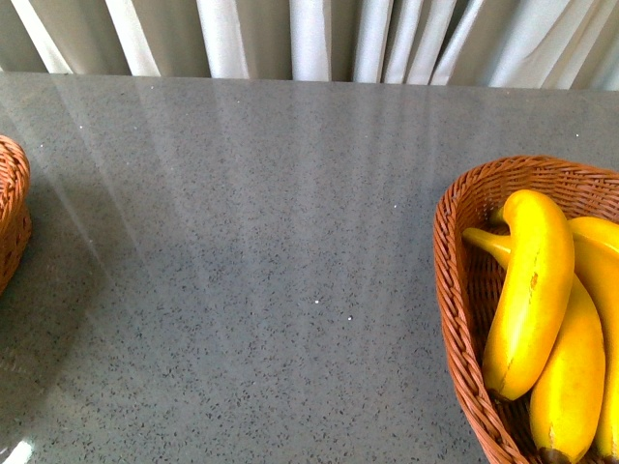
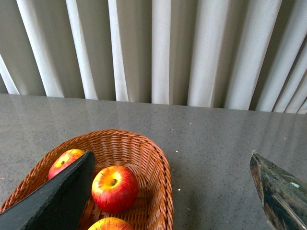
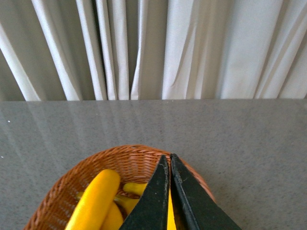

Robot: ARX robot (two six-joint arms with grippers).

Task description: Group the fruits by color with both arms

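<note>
Fruits look sorted; I only need a clean retreat.
Apples lie in the left basket, bananas in the right basket; left hand wide and empty, right hand closed on nothing. I lift both straight up, away from the rims.

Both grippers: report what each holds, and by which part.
Nothing held. Left gripper is open above the apple basket; right gripper is shut, empty, over the bananas.

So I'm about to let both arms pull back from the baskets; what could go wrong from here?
The left gripper is open right over the apples; one finger sits low in the left basket and could snag its rim or nudge an apple. The shut right gripper hangs just above the bananas and could drag one against the right basket.
</note>
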